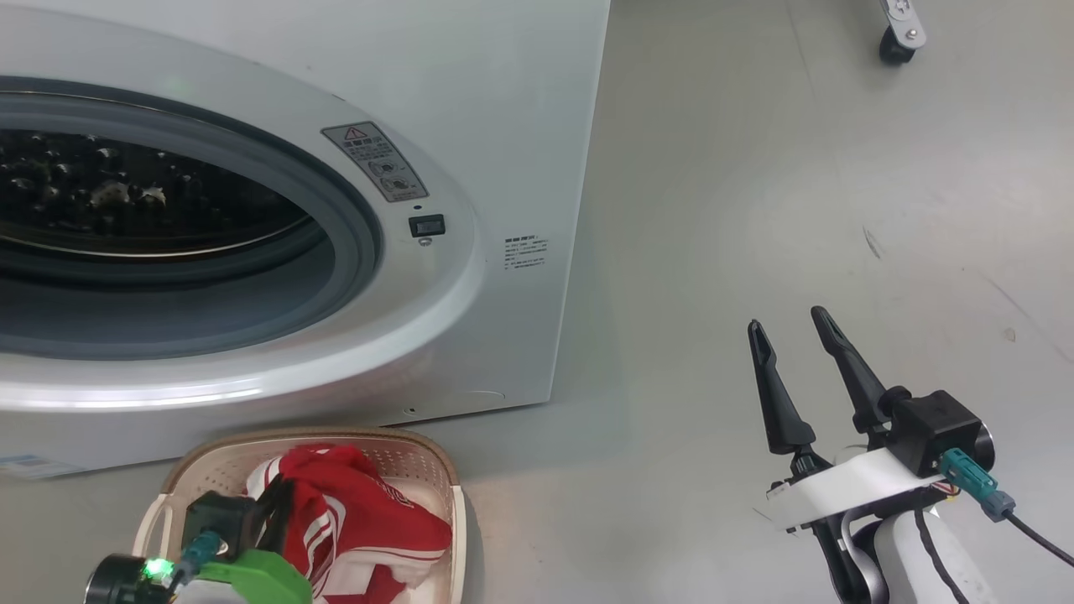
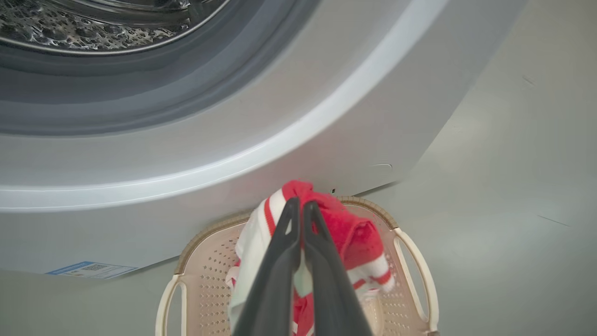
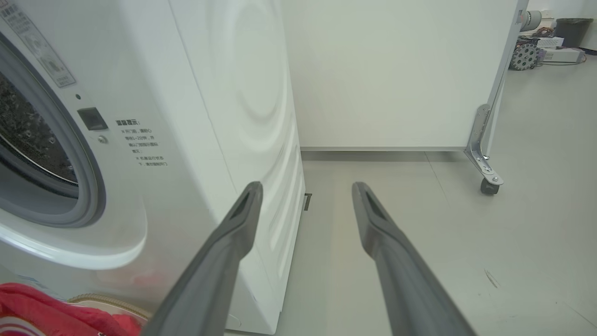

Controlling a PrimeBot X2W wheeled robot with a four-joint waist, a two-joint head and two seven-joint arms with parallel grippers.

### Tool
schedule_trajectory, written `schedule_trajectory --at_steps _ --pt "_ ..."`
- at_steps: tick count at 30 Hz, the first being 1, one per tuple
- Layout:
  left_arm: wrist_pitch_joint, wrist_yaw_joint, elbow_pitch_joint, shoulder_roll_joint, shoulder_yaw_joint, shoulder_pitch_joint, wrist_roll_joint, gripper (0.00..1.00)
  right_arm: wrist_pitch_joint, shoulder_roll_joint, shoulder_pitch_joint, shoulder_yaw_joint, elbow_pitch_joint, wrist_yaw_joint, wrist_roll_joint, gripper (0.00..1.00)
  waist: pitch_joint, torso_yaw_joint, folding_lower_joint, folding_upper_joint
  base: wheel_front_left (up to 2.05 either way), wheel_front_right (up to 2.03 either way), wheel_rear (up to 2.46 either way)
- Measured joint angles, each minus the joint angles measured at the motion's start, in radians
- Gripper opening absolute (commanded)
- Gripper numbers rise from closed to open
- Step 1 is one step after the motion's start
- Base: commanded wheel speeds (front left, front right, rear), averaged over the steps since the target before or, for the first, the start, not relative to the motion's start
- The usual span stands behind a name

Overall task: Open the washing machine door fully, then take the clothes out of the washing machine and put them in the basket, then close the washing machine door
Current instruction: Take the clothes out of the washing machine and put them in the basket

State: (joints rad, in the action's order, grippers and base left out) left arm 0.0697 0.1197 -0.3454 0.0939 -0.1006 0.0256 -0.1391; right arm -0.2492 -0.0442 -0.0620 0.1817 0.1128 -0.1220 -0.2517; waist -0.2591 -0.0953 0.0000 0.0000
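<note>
The left gripper [image 2: 298, 203] lies nearest, its jaws clenched with a strip of white cloth pinched between them: it grasps the clothes [image 2: 352, 235], a red and white bundle standing up inside the basket [image 2: 205, 231]. In the head view these jaws show dark against the clothes, and the picture's lower edge cuts off the near end of the basket at 7 o'clock. The basket stands on the floor [image 1: 755, 168], right in front of the washing machine [image 1: 503, 75] and below its round opening. The left edge cuts that opening off, and the drum [image 1: 126, 184] behind the grey gasket [image 1: 357, 243] is too dark to tell what it holds. The print on the warning sticker [image 1: 375, 159] at 1 o'clock of the opening is too small to read.

At 1 o'clock of the head view stands a caster [image 1: 896, 44]; the right wrist view shows it under a white panel [image 3: 382, 70]. At 4 o'clock the right gripper [image 1: 784, 317] hangs over bare floor with its jaws released, apart and touching nothing, well clear of the basket.
</note>
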Motion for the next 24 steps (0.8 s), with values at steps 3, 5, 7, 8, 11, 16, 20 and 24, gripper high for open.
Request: schedule_trajectory --at_steps 3,5,7,8,11,16,20,24 --pt "-0.032 0.000 -0.066 -0.001 0.016 0.021 -0.004 0.00 0.000 0.000 -0.013 0.000 -0.002 0.000 0.000 1.00 -0.019 -0.014 0.0000 0.0000 0.00 0.00 0.00" --pt "-0.049 -0.005 -0.111 0.000 0.044 0.027 -0.016 0.00 0.000 0.000 -0.020 -0.001 -0.005 0.000 0.000 1.00 -0.031 -0.024 0.0000 0.0000 0.00 0.00 0.00" --pt "-0.060 -0.019 -0.150 0.001 0.066 0.034 -0.025 0.00 0.000 0.000 -0.023 -0.004 -0.008 0.000 0.000 1.00 -0.044 -0.033 0.0000 0.0000 0.00 0.00 0.00" --pt "-0.062 -0.024 -0.167 0.001 0.072 0.040 -0.027 0.00 0.000 -0.001 -0.024 -0.006 -0.009 0.000 0.000 1.00 -0.050 -0.038 0.0000 0.0000 0.00 0.00 0.00" --pt "-0.069 -0.041 -0.212 0.001 0.091 0.067 -0.029 0.00 0.000 -0.008 -0.031 -0.016 -0.011 0.000 0.001 1.00 -0.070 -0.050 0.0000 0.0000 0.00 0.00 0.00" --pt "-0.079 -0.056 -0.288 -0.002 0.101 0.123 -0.040 0.00 0.000 -0.033 -0.033 -0.036 -0.015 0.000 0.010 1.00 -0.103 -0.062 0.0000 0.0000 0.00 0.00 0.00" --pt "-0.086 -0.077 -0.352 -0.013 0.129 0.158 -0.076 0.00 0.000 -0.053 -0.034 -0.042 -0.022 0.000 0.017 1.00 -0.124 -0.063 0.0000 0.0000 0.00 0.00 0.00" --pt "-0.082 -0.097 -0.403 -0.021 0.152 0.186 -0.093 0.00 0.000 -0.069 -0.034 -0.055 -0.032 0.000 0.025 1.00 -0.140 -0.057 0.0000 0.0000 0.00 0.00 0.00"
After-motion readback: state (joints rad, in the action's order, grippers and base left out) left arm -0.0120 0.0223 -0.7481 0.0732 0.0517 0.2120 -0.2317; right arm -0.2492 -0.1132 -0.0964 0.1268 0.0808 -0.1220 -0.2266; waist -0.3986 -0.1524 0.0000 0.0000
